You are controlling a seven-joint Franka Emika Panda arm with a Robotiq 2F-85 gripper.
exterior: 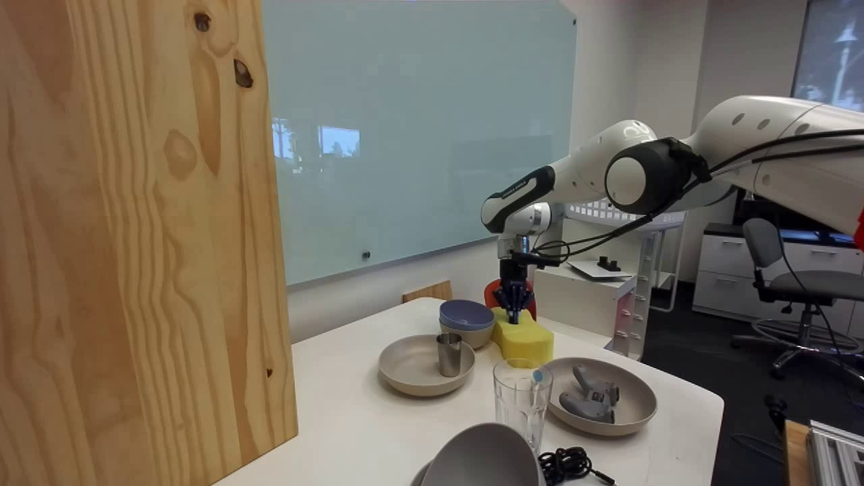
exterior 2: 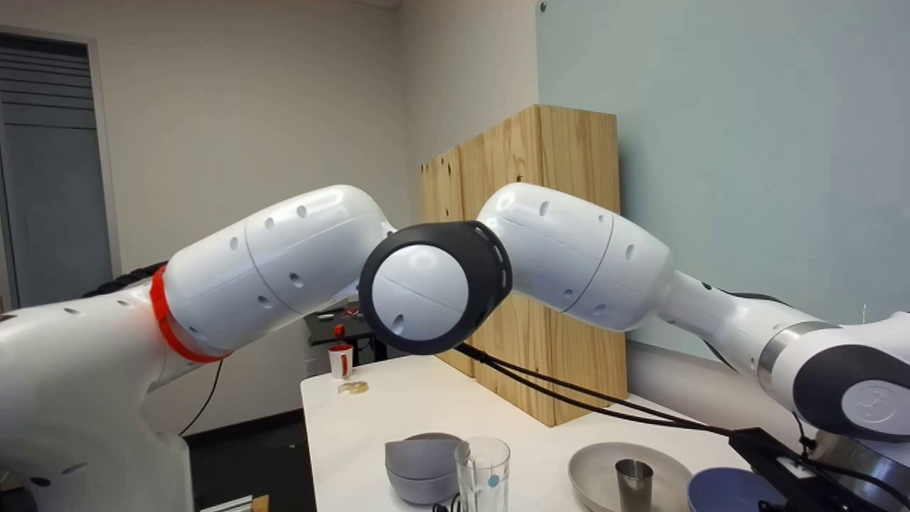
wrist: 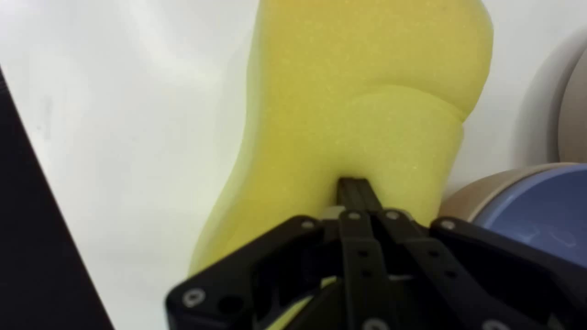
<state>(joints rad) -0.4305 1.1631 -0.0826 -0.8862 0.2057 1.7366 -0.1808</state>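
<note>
Touching the yellow sponge [wrist: 312,128] from above, the gripper [wrist: 354,184] is seen with its fingers pressed together — nothing is noticed between them — and the sponge is found on the white table [exterior: 337,405]. It is judged light, soft and not fragile, so best gripped across its narrower middle. Around this one sponge, in an exterior view, are counted: one blue bowl [exterior: 466,314] at ten o'clock, two beige dishes [exterior: 405,364] at nine and four, one metal cup [exterior: 449,356] at nine, one glass [exterior: 523,405] at six.
</note>
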